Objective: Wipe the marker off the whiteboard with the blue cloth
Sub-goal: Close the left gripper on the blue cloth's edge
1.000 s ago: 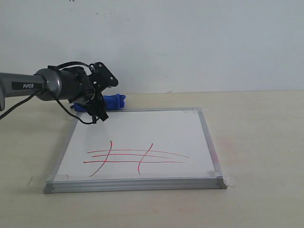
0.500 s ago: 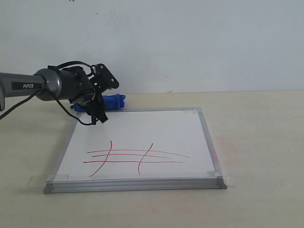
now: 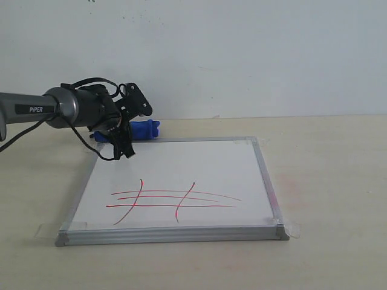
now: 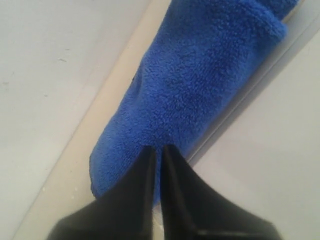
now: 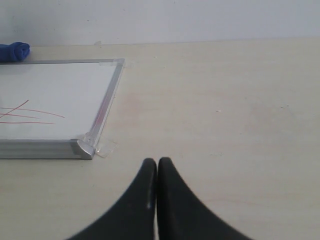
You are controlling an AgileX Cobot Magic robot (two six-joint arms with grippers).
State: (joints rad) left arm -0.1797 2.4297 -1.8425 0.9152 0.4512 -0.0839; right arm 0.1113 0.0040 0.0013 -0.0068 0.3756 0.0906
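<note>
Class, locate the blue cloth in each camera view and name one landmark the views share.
Exterior view: the blue cloth lies past the far left corner of the whiteboard frame, partly behind the left gripper.
Left wrist view: the cloth fills much of the picture, just ahead of the left gripper.
Right wrist view: the cloth is small, cut by the picture's edge, beyond the frame's far corner.
Shared landmark: the whiteboard frame, beside the cloth in all three.

The blue cloth (image 4: 200, 85) lies directly ahead of the left gripper's (image 4: 156, 149) closed fingertips, blocking the way there. Beside it the whiteboard (image 4: 270, 170) surface is bare. Ahead of the right gripper's (image 5: 157, 161) fingertips lies open table (image 5: 225, 100), with the whiteboard's corner off to one side.
</note>
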